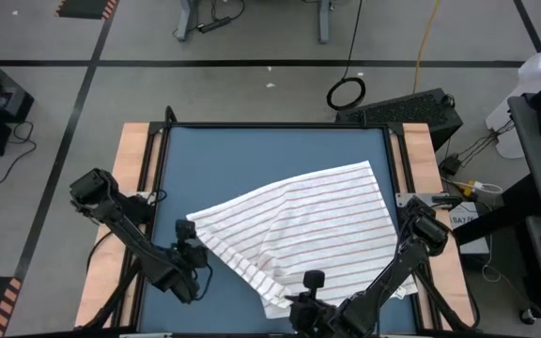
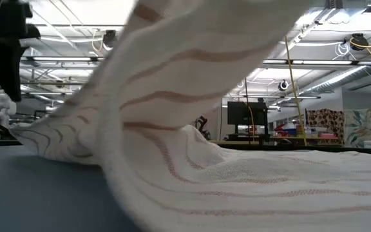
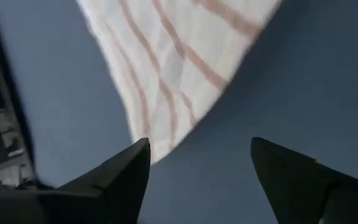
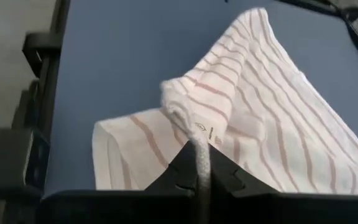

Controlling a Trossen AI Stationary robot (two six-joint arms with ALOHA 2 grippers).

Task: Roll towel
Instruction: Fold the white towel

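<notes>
Jaws of left gripper (image 3: 197,165) spread wide, empty, beside corner of white striped cloth towel (image 1: 299,225); right gripper (image 4: 201,163) clamped on raised towel edge, rest rumpled across blue tabletop (image 1: 252,155).

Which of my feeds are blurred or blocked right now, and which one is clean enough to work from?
High view: sharp, evenly lit, the towel fully visible on the table. Low view: raised cloth fills the near frame, soft, left tool at the edge, right tool out of view. Left wrist view: motion-blurred, open left tool beside a towel corner. Right wrist view: fairly clear, right tool shut on a fold.
</notes>
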